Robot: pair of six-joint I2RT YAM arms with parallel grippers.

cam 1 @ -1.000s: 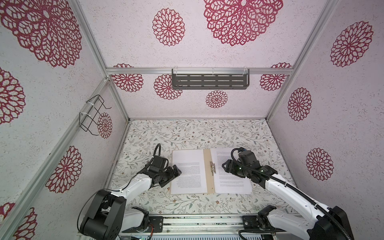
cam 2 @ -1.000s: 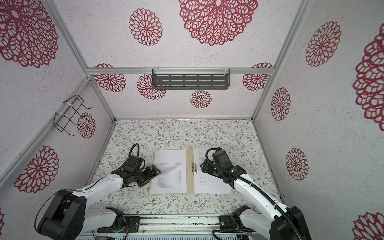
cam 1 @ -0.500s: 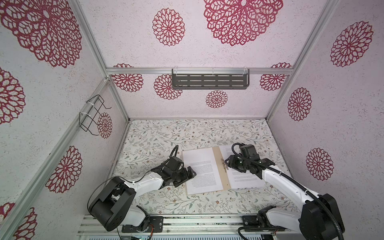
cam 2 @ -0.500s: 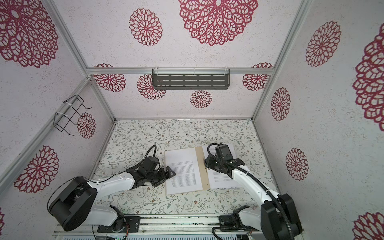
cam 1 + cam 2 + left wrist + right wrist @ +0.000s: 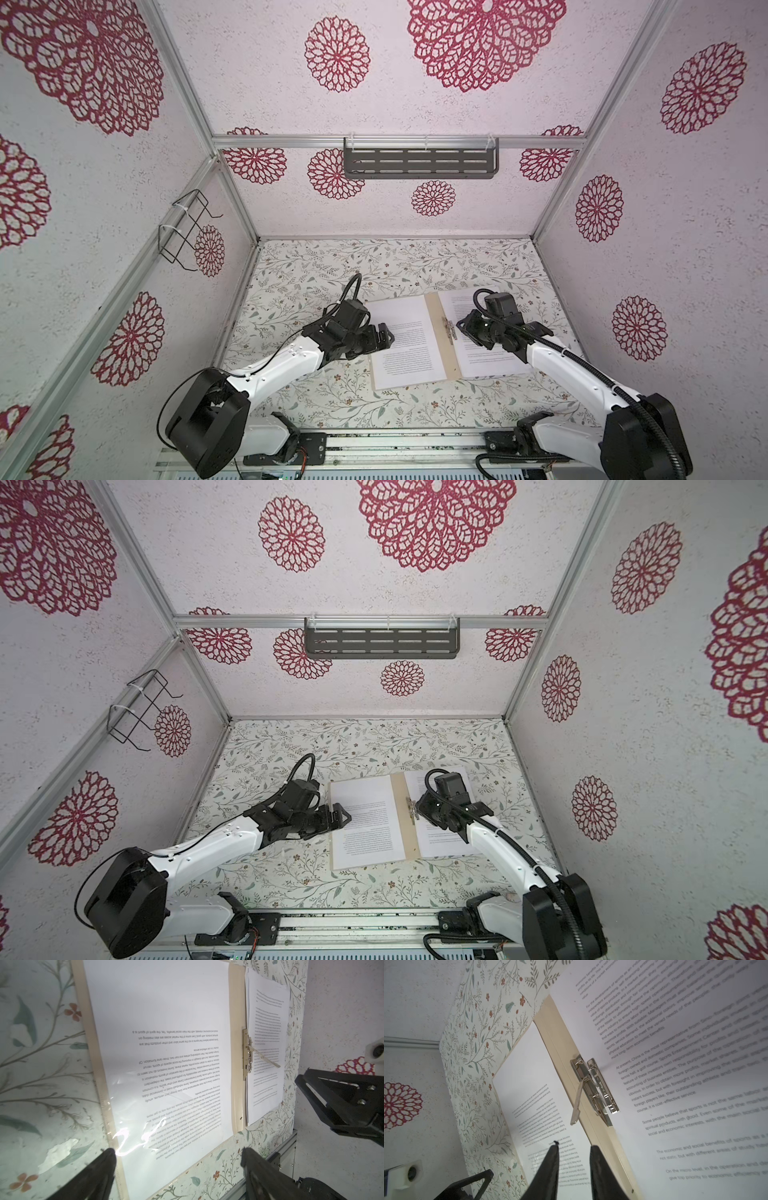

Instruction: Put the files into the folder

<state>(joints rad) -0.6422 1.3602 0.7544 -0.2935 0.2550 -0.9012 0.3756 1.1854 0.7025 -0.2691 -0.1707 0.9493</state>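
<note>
The open tan manila card folder [image 5: 448,361] carries printed white paper sheets [image 5: 405,340] on both halves; the left gripper [image 5: 177,1149] gapes empty, the right gripper [image 5: 574,1146] narrowly parted, empty.

- The folder [image 5: 434,311] [image 5: 401,796] is tan card. It lies open and flat on the floral table [image 5: 332,270], right of centre and toward the near side. Its spine runs near to far, slightly slanted.
- A metal clip [image 5: 247,1053] [image 5: 593,1088] sits midway along the spine, with a thin lever sticking out.
- A single sheet [image 5: 403,345] [image 5: 158,1043], white with text on its near half, covers the left leaf under a glossy sheen.
- A stack of files [image 5: 482,361] [image 5: 266,1043], white with printed text, lies flat on the right leaf, its edges slightly fanned.
</note>
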